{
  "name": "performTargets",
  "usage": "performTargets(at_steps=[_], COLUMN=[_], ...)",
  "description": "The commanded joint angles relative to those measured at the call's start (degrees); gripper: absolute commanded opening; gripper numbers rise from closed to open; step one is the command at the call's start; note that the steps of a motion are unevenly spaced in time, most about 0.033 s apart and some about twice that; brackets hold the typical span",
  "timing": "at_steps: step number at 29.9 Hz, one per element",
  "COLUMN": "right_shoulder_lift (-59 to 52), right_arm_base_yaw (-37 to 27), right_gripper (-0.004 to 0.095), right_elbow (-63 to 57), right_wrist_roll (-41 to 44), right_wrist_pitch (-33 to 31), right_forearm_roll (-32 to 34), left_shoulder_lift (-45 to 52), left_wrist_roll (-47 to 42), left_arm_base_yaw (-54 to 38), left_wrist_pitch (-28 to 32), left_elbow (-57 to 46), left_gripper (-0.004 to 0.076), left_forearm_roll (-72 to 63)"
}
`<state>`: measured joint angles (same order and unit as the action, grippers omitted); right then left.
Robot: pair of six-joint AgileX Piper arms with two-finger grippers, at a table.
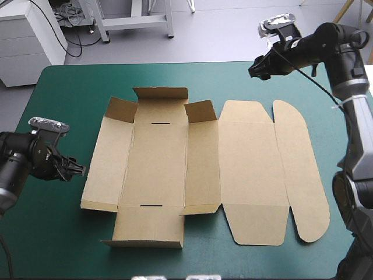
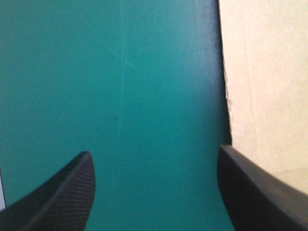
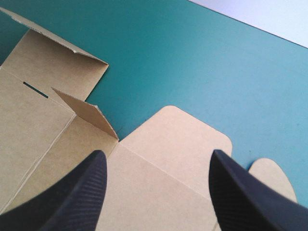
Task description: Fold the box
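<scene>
Box (image 1: 204, 169) (light, stiff board) lies flat; pinch its raised twelve o'clock flap (image 1: 161, 93); left gripper (image 1: 82, 170) and right gripper (image 1: 253, 72) gape, empty.

Lab: white cabinet (image 1: 26, 41), loose cables (image 1: 69, 16), metal stand legs (image 1: 137, 22).

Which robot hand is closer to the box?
Left. The left gripper sits low, right beside the box's left edge. The right gripper hangs higher up, past the box's far edge.
</scene>
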<state>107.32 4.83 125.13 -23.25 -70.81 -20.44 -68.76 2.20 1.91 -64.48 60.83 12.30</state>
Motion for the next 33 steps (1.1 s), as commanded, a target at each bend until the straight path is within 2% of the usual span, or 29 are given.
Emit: performTargets(at_steps=[1,5,8,11,14,18,22,25,33], right_shoulder_lift=[-7.54,-10.49,-10.96,-10.96,-10.96,-10.96,-10.96,-10.96,-10.96], right_arm_base_yaw=[-2.93,-5.52,-6.43,-6.43,-6.43,-6.43,-6.43,-6.43,-6.43], right_gripper=[0.0572,0.0572,0.0573,0.0573,0.0572,0.0572,0.0572,0.0572,0.057], right_elbow=[-2.59,-5.95,-6.85,-6.85,-6.85,-6.85,-6.85,-6.85,-6.85], right_wrist_roll=[0.13,-0.42,-0.56,-1.4,-2.55,-2.75,-3.18,-3.18,-3.55], right_wrist_pitch=[1.81,1.81,1.81,1.81,1.91,1.94,1.94,1.94,1.94], right_forearm_roll=[-0.77,-1.7,-3.22,-3.93,-5.87,-5.76,-5.75,-5.75,-5.75], left_shoulder_lift=[-4.52,-7.79,-9.63,-11.64,-13.67,-16.72,-20.04,-21.76,-23.7], left_wrist_roll=[1.43,5.97,10.97,18.74,23.29,26.21,32.7,35.15,37.15], left_arm_base_yaw=[-1.46,-10.26,-19.97,-28.67,-34.07,-34.73,-34.73,-34.73,-32.86], left_wrist_pitch=[0.68,0.97,2.08,-0.69,-3.49,-4.96,-7.78,-10.1,-7.86], left_elbow=[5.12,6.05,6.05,6.05,6.05,5.68,3.49,2.27,-2.62], left_gripper=[0.0511,0.0511,0.0511,0.0511,0.0511,0.0511,0.0511,0.0511,0.0511], left_forearm_roll=[-1.35,-9.54,-23.57,-39.45,-47.08,-48.8,-58.64,-60.88,-60.86])
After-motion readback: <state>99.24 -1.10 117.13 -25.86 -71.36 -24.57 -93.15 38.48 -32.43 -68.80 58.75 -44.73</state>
